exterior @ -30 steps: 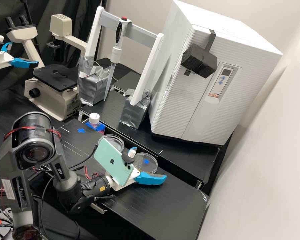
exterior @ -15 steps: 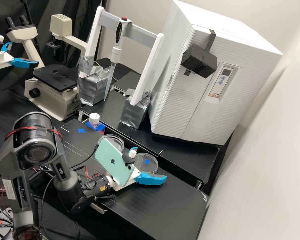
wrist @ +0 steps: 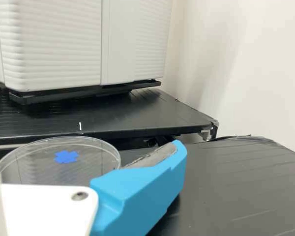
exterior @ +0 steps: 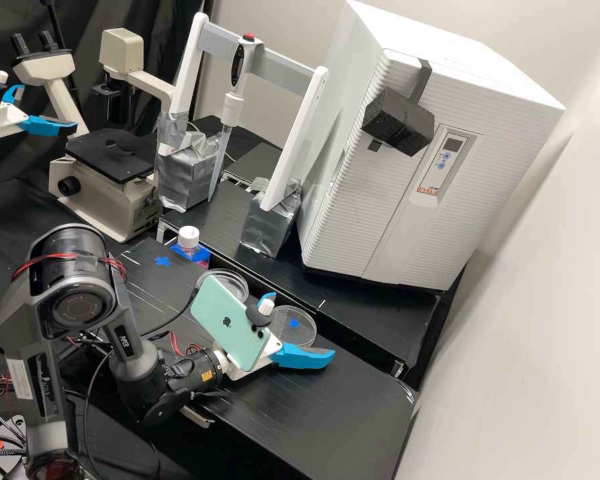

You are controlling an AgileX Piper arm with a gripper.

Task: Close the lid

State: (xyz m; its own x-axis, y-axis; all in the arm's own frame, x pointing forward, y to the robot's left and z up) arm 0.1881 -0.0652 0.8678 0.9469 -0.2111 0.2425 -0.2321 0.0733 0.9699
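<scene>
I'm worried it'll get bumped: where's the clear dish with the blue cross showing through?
In the high view, the dish is just right of the green phone, near the far edge of the front bench, by the open gripper.

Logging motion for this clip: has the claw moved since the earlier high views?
Yes, slightly: the claw has shifted rightward in the high view, a little farther from the blue cross by the white-capped bottle.

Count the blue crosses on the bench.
2. One cross lies near the white-capped bottle; the other cross shows through the clear dish beside the blue finger. The arm or phone may hide more.
</scene>
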